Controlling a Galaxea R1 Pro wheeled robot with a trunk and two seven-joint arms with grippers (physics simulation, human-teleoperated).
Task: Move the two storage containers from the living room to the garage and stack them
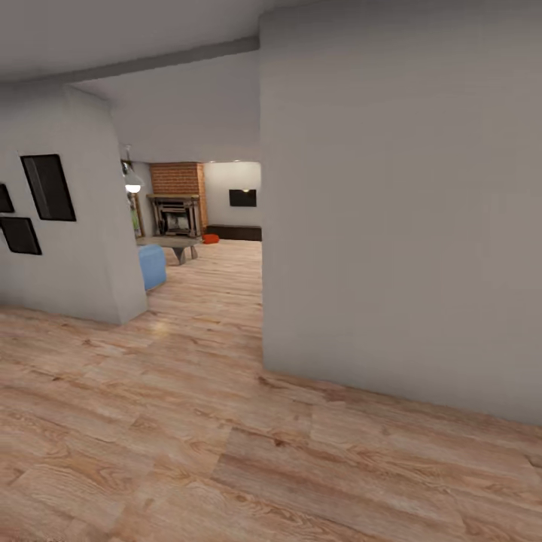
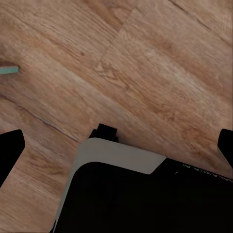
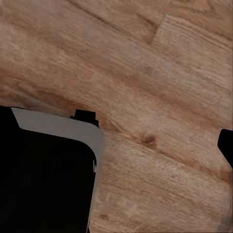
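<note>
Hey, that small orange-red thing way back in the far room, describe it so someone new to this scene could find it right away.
Look through the doorway to the red-brick fireplace at the far end of the room. Just to its right, on the wood-plank floor in front of a low dark cabinet, sits a small orange-red object. It is the one bright orange thing there; the sofa nearer the camera is blue.

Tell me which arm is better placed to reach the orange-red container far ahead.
Left, only slightly: the container lies by the brick fireplace, left of the head view's centre. It is far off, so driving comes first.
</note>
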